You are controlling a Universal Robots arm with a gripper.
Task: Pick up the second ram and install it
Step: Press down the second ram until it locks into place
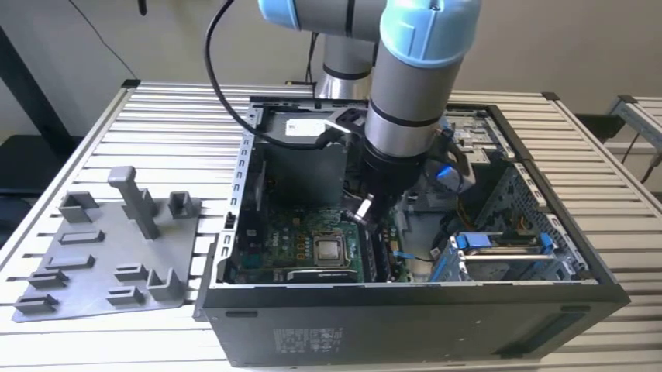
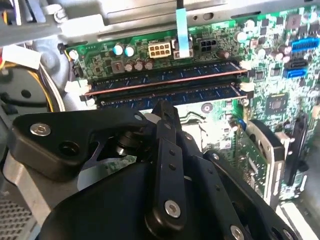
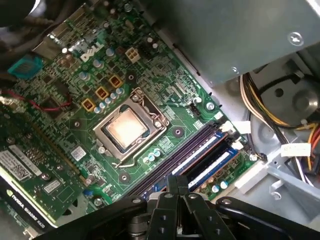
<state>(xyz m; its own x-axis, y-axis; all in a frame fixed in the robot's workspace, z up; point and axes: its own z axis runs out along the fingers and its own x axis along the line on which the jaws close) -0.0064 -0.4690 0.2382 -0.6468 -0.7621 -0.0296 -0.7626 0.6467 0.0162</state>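
Black linkage gripper (image 2: pixel 167 112) fills the foreground in both wrist views, lowered into the open dark computer case (image 1: pixel 414 310), right over the memory slots of the green motherboard (image 3: pixel 165 80). Second ram, a thin blue memory stick (image 2: pixel 165 92), sits in its slot beside another blue stick (image 2: pixel 160 75), directly under the fingertips, likely being pressed home. Finger opening: shut.

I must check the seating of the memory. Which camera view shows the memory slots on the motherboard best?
The second wrist view: the memory slots run across it unobstructed, with blue sticks in them and white latches at both ends. In the first wrist view the slots pass partly behind the gripper. In the exterior view the arm hides their far end, and the rest looks small and dark.
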